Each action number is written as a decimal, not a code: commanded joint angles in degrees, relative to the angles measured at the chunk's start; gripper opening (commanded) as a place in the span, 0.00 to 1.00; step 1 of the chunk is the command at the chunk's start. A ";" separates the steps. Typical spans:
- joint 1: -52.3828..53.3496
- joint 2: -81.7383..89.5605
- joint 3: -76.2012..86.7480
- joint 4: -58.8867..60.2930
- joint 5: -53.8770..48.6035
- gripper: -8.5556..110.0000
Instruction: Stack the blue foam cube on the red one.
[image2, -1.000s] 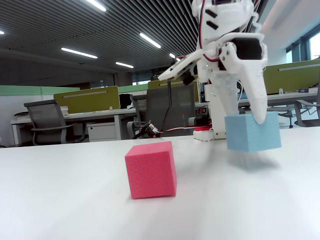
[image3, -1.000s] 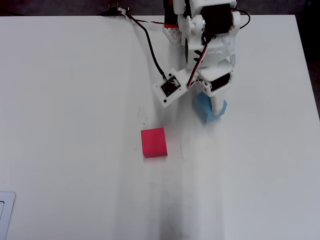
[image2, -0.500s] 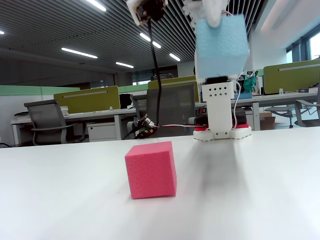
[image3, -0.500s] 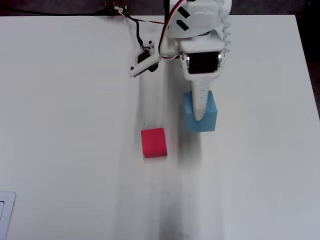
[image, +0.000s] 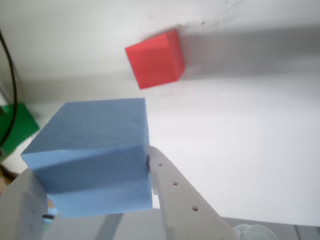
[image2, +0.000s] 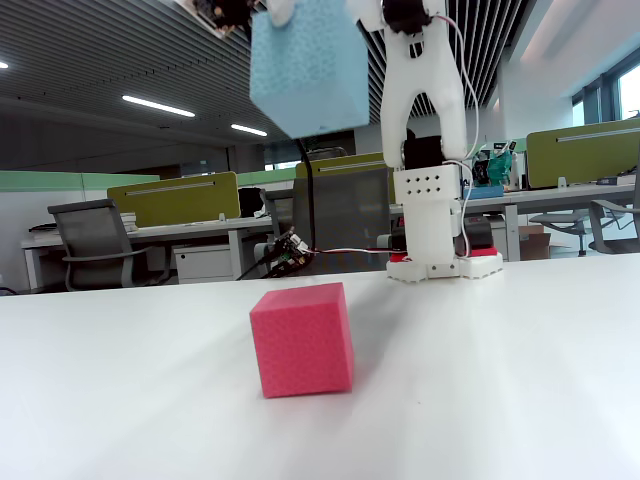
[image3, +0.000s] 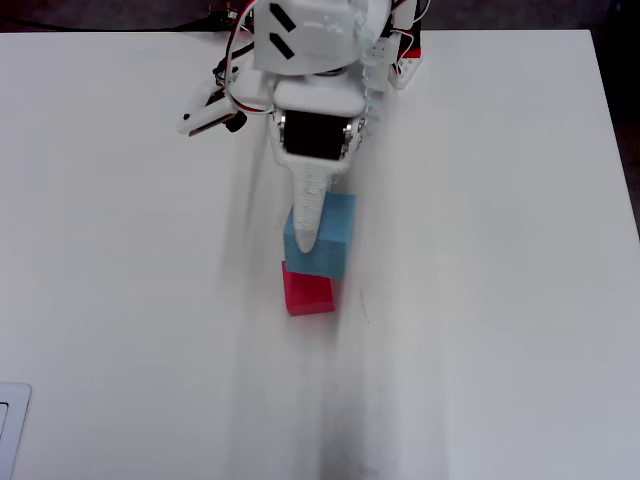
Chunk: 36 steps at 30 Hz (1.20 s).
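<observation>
While the gripper (image: 95, 170) is clamping the blue foam cube (image2: 307, 68) aloft, its fingertips are sitting against the sides of the block. From overhead, that fine-grained cube is covering part of the red one (image3: 310, 294).

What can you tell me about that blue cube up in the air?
The blue cube is a plain, light blue block of fine-textured foam. The hand is shut on it, holding it tilted high above the table. In the overhead view it partly overlaps the red cube, which it does not touch.

Bright ceiling light, slight motion blur
</observation>
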 joint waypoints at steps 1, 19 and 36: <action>0.79 -0.35 -2.55 0.62 -0.18 0.24; 1.85 -14.41 -2.46 -0.88 0.18 0.23; 3.25 -19.25 1.14 -6.15 -0.18 0.23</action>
